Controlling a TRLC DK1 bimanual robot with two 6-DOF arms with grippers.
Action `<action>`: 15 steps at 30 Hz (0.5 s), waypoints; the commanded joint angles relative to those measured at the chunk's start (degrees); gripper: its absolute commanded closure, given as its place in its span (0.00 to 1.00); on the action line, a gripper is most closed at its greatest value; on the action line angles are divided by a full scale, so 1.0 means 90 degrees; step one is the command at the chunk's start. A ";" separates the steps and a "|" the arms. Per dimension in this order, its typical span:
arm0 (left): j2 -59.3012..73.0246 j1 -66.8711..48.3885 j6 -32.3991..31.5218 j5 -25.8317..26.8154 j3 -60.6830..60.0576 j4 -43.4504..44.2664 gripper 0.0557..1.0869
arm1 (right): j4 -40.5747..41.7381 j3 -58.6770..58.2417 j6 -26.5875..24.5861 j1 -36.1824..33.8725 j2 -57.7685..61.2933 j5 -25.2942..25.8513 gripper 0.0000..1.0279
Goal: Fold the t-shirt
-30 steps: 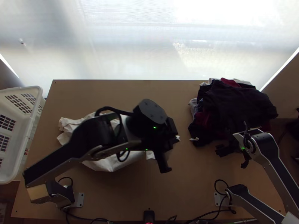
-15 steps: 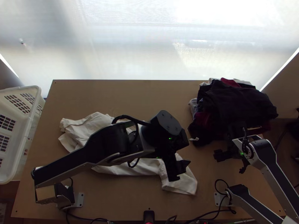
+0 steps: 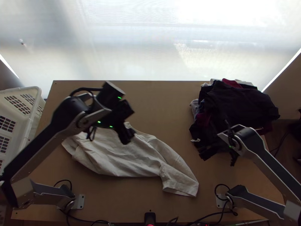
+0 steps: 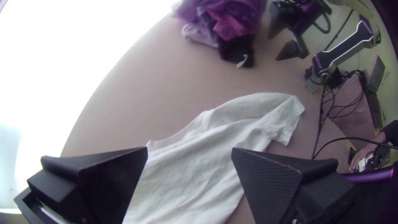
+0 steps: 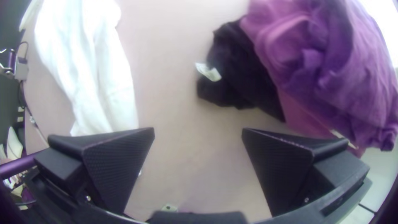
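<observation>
On the table point(image 3: 161, 101), left of ctr and reaching past the middle toward the near edge, lies the white t-shirt point(image 3: 124, 158), and what a loose lie it is! Spread long and slantwise, wrinkles all along it, w/ what's prob. a sleeve point(image 3: 180, 182) angled out at the near right end. Whether a layer is doubled under, can't tell; the far-left part is partly behind the left arm point(image 3: 71, 113).

So, progress check: no neat fold to be seen, no squared-off packet. Call it early days, approx. the flatten-and-line-up stage. Left to do, by my reckoning: smooth it out, sleeves in, sides over, then the final fold & finish.

Left gripper point(image 4: 189, 151) is above the shirt, fingers spread wide, zero cloth pinched. Right gripper point(image 5: 198, 132), over by the dark clothes pile point(image 3: 240, 105), fingers wide apart too, nothing btwn them. Next up, prob. a grip on an edge w/ both. Main risk: one layer caught w/o the other, and those wrinkles get folded right in!
</observation>
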 commanded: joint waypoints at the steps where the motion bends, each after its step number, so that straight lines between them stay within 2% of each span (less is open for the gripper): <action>1: -0.1261 0.1821 0.0797 -0.0074 -0.2280 0.0391 0.05 | 0.0525 0.0448 0.0209 0.0921 0.1310 -0.0840 0.05; 4: -0.1535 0.2094 0.1032 -0.0172 -0.2973 0.0421 0.05 | 0.0603 0.0653 0.0297 0.1048 0.1867 -0.1367 0.05; 7: -0.1710 0.2455 0.1315 -0.0172 -0.3256 0.0421 0.05 | 0.0525 0.0828 0.0326 0.1194 0.2111 -0.1601 0.05; 15: -0.1701 0.4135 0.2799 -0.0191 -0.3559 0.0675 0.05 | 0.0251 0.0858 0.0287 0.1419 0.2131 -0.2207 0.05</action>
